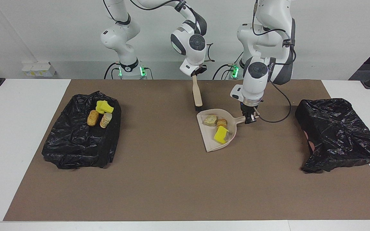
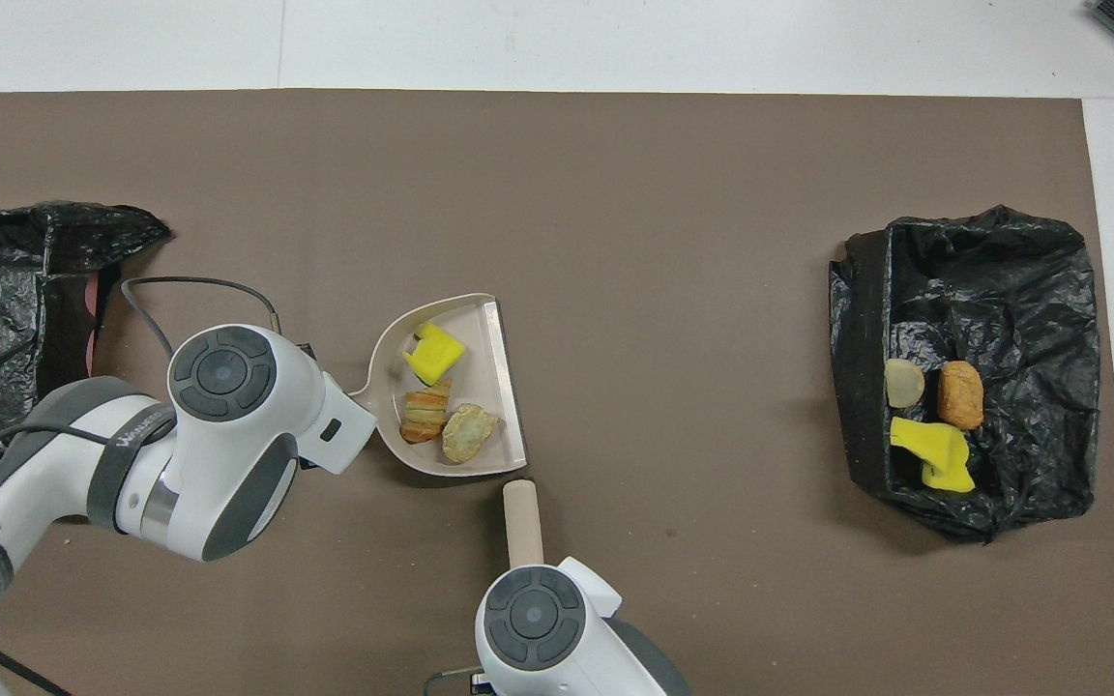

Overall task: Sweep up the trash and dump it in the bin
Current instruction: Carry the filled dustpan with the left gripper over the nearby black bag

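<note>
1. We see the worktop [image 1: 178, 189] covered by a brown mat [image 1: 172, 179].
2. A black-lined bin [image 1: 75, 144] sits at the right arm's end of the worktop; a second black-lined bin [image 1: 339, 134] sits at the left arm's end.
3. The beige dustpan [image 1: 211, 141] rests on the mat near the middle, nearer the left arm's bin.
4. The left hand [image 1: 248, 118] is clamped on the dustpan's handle.
5. The right hand [image 1: 195, 73] is closed on the top of the brush [image 1: 197, 94] – the brush is held at a low slant, bristles down, just beside the dustpan's corner nearest the robots. We cannot tell whether the bristles touch the mat.
6. The trash is split between two places:
   - Three pieces in the dustpan: a yellow sponge chunk [image 1: 220, 134], a golden-brown lump [image 1: 222, 122] and a pale lump [image 1: 210, 120].
   - The remainder in the right arm's bin: yellow sponge [image 1: 104, 107], a brown lump [image 1: 92, 117] and a pale lump [image 1: 106, 120].
</note>
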### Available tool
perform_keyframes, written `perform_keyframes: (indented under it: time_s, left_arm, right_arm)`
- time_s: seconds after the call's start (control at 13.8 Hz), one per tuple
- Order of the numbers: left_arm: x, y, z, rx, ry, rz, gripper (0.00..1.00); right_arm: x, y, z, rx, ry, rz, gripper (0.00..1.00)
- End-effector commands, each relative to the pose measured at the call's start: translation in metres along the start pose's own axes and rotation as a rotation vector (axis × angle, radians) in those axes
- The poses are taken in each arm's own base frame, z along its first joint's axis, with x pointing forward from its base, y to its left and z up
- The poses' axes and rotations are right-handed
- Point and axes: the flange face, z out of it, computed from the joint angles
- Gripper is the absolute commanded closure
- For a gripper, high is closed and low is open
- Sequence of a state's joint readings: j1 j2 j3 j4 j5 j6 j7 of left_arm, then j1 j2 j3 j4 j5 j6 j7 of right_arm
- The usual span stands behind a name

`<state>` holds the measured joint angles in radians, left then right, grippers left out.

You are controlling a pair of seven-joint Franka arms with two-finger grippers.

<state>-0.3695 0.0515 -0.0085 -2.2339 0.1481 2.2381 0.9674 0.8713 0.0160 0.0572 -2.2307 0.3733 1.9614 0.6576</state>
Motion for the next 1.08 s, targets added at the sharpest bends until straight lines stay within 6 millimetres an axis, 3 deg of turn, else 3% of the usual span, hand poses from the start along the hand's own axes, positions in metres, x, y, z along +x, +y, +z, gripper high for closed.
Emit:
perform_keyframes:
  time_s: [0.0, 0.36, 0.58, 0.8, 0.94, 1.01]
  left_arm:
    - [-0.003, -0.001, -0.005, 0.024, 0.009, 0.011, 1.00]
    - [-0.017, -0.019, -0.029, 0.025, 0.014, 0.009, 1.00]
    - [-0.040, -0.039, -0.052, -0.001, 0.026, 0.038, 1.00]
    - [-0.076, -0.062, -0.087, -0.017, 0.041, 0.039, 1.00]
    - [-0.096, -0.073, -0.115, -0.021, 0.039, 0.051, 1.00]
    - [-0.111, -0.079, -0.123, -0.025, 0.038, 0.049, 1.00]
  right_arm:
    - [-0.005, 0.009, -0.002, -0.004, 0.026, 0.020, 1.00]
    - [0.000, 0.009, 0.011, 0.009, 0.038, 0.059, 1.00]
    - [0.005, 0.008, 0.013, 0.034, 0.059, 0.073, 1.00]
    - [0.007, 0.004, 0.022, 0.033, 0.067, 0.063, 0.99]
    - [0.007, 0.003, 0.022, 0.033, 0.069, 0.056, 0.79]
    - [0.008, 0.003, 0.022, 0.033, 0.069, 0.052, 0.58]
